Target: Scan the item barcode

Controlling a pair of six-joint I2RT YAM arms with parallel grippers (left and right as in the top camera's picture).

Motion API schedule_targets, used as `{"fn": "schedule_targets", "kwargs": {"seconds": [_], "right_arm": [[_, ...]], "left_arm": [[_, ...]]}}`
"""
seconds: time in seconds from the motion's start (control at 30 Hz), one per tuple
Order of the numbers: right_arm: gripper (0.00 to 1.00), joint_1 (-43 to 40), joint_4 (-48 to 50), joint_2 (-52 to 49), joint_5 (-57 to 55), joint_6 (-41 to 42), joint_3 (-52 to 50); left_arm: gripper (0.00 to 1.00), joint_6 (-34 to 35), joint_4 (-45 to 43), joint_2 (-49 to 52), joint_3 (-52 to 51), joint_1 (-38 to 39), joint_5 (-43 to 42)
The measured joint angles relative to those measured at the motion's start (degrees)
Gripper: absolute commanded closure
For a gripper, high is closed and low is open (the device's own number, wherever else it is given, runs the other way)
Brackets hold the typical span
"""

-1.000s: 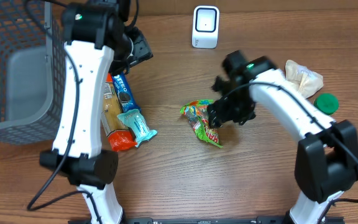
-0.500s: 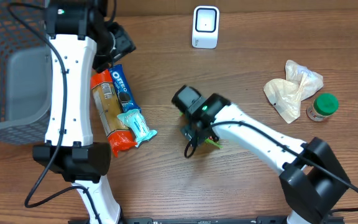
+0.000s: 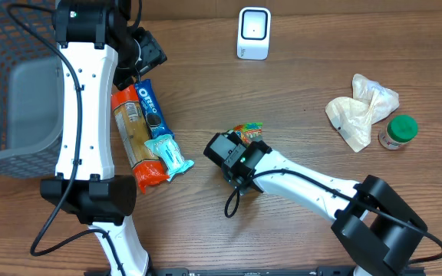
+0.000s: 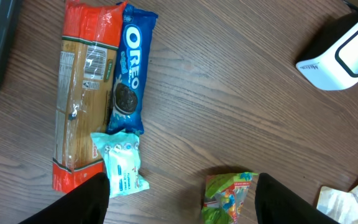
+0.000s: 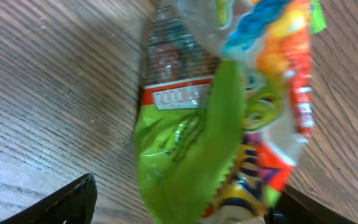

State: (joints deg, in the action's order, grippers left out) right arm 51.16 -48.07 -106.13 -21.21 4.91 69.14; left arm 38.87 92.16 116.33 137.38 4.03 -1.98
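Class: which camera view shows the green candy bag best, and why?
The right wrist view: the candy bag fills the frame close up. Overhead, the right arm hides most of it. The left wrist view catches only part at its bottom edge.

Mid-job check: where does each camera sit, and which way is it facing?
Overhead: above the table, facing down; left arm and right arm show.
Left wrist: raised, facing down at Oreo pack and scanner; open jaws at bottom edge.
Right wrist: close above the candy bag; open jaws in bottom corners.
Shared: candy bag in all three.
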Motion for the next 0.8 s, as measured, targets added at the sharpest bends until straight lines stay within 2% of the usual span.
{"fn": "schedule_targets", "kwargs": {"seconds": [0.57, 0.67, 0.8], "right_arm": [[0.36, -0.22, 9.55, 0.0, -2.75, 0.04, -6.19], [0.48, -0.24, 10.25, 0.0, -3.28, 0.2, -7.5], [0.72, -0.22, 10.67, 0.04, -3.93, 0.24, -7.65]], "left_arm": [[0.33, 0.0, 1.11, 0.0, 0.0, 0.0, 0.0], [0.34, 0.0, 1.09, 0.0, 0.0, 0.0, 0.0], [0.34, 0.0, 1.11, 0.0, 0.0, 0.0, 0.0]]}}
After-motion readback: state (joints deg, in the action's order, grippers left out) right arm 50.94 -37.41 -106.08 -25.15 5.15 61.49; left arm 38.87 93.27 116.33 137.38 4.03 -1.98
